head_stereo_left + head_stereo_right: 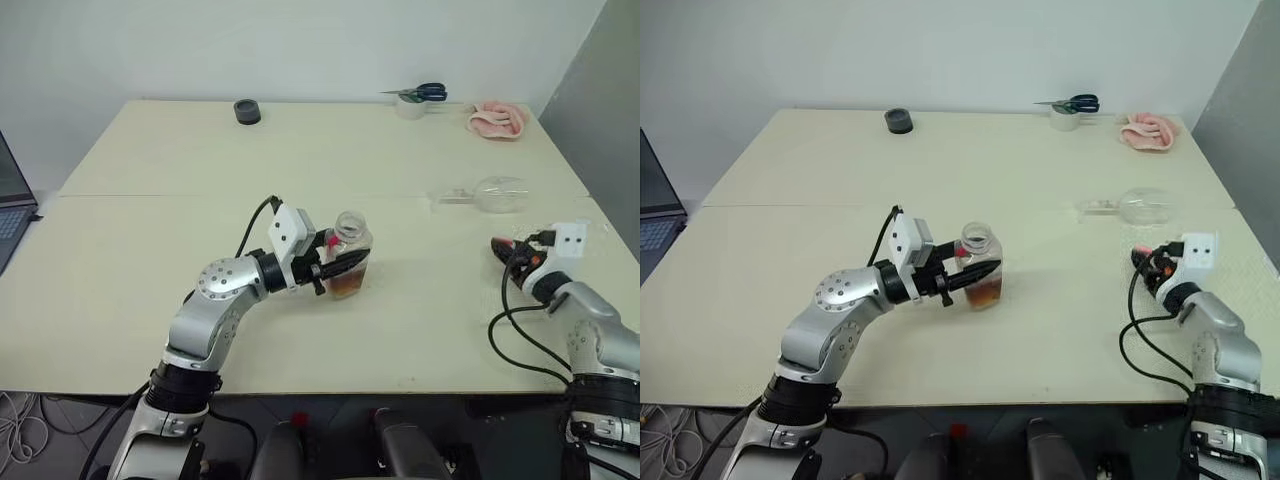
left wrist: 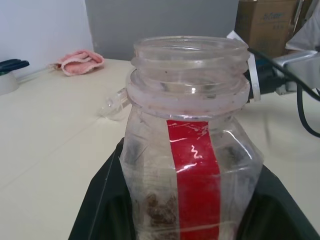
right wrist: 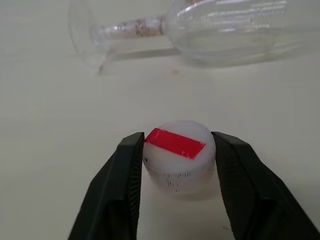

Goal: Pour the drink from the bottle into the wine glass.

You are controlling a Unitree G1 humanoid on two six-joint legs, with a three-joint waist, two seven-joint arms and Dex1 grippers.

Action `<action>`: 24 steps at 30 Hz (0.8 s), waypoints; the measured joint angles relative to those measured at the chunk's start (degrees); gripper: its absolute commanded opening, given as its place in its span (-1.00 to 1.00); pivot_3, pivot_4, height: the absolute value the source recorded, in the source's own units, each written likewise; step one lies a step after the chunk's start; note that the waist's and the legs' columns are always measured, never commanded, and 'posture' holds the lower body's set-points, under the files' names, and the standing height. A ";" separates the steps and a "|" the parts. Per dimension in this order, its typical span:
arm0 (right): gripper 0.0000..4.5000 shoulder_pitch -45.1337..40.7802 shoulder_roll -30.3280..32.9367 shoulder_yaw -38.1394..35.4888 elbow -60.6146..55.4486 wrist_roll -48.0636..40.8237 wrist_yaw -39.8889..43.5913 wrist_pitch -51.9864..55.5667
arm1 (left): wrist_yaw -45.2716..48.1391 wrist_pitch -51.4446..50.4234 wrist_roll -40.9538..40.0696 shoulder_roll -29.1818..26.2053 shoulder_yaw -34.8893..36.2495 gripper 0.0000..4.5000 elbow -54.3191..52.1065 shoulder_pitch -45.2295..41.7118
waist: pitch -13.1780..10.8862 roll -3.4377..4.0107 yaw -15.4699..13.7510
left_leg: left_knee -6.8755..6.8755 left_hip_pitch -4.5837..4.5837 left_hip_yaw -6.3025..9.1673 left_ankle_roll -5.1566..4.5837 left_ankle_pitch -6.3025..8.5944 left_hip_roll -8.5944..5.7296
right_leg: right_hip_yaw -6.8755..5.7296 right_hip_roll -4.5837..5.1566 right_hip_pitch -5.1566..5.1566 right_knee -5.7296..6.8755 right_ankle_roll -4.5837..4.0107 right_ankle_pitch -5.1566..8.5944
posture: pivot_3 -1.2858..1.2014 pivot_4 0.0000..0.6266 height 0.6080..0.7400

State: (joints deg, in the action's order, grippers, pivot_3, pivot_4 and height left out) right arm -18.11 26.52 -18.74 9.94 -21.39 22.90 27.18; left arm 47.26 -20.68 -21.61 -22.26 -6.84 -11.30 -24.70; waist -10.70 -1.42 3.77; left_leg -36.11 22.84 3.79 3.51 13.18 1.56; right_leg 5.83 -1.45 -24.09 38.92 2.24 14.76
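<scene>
Spillage is risked while the uncapped bottle point(image 1: 349, 262) is clamped in the left hand point(image 1: 343, 266), since the wine glass point(image 1: 492, 194) lies toppled and the right hand point(image 3: 176, 165) is parted loosely around the cap point(image 3: 178, 155).

Left arm bent at frame centre-left, left gripper point(image 1: 340, 266) level, pointing right, fingers clamped shut on bottle point(image 1: 350, 259). Right arm at lower right, right gripper point(image 3: 175, 165) fingers flanking cap point(image 3: 178, 155).

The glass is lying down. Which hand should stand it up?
Right. The right hand is close to the lying wine glass, while the left hand is busy holding the open bottle.
</scene>
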 measured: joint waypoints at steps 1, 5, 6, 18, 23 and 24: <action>0.51 0.13 0.00 0.25 0.71 0.16 0.33 -0.43 | 0.06 0.03 0.00 -0.01 0.01 -0.21 0.00 -0.02 | 0.00 0.00 -0.06 | 0.00 0.00 0.00 0.00 0.00 -0.01 | 0.00 0.01 0.00 0.00 0.00 0.00 | 0.03 -0.52 1.00; 1.00 0.03 0.07 0.33 1.40 -0.09 1.09 -1.26 | 0.36 0.02 0.00 -0.01 0.02 -0.21 0.03 -0.03 | 0.00 0.00 -0.08 | 0.00 0.01 0.00 0.00 0.00 -0.01 | 0.00 0.01 0.00 -0.02 0.00 0.00 | 0.03 -0.52 1.00; 1.00 -0.04 0.25 0.36 1.39 -0.11 1.55 -1.28 | 0.51 0.02 0.00 -0.01 0.02 -0.21 0.03 -0.04 | 0.00 0.00 -0.08 | 0.00 0.01 0.00 0.00 0.00 -0.01 | -0.01 0.01 0.00 -0.02 0.00 0.00 | 0.03 -0.52 1.00; 1.00 -7.21 12.42 10.85 -28.58 -14.36 18.03 16.18 | -3.02 -0.16 0.35 0.28 2.06 -0.21 4.15 -1.99 | -0.06 0.10 0.37 | -0.02 0.02 0.16 0.00 0.00 0.08 | -0.13 -0.11 0.03 -0.02 0.00 0.00 | 0.03 -0.52 1.00; 1.00 -18.26 11.60 24.13 -34.79 -15.05 22.28 20.34 | -11.67 0.36 2.97 -0.30 9.12 -0.21 11.18 -4.64 | -0.06 0.09 0.29 | -0.05 0.07 0.24 0.00 0.00 0.08 | -0.21 -0.10 0.03 -0.07 0.00 0.00 | 0.03 -0.52 1.00; 1.00 -19.51 10.43 26.28 -34.55 -14.13 22.24 20.33 | -13.09 0.46 3.52 -0.45 10.25 -0.21 12.43 -5.06 | -0.06 0.09 0.17 | -0.04 0.10 0.25 0.00 0.00 0.07 | -0.23 -0.09 0.02 -0.08 0.00 0.00 | 0.03 -0.52 1.00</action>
State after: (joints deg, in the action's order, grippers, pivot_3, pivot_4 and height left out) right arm -37.62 36.94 7.54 -24.61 -35.52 45.14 47.52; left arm 34.18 -20.22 -18.10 -22.71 3.40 1.13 -29.76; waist -10.76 -1.32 3.94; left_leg -36.15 22.94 4.04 3.51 13.18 1.63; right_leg 5.60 -1.54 -24.07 38.83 2.24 14.76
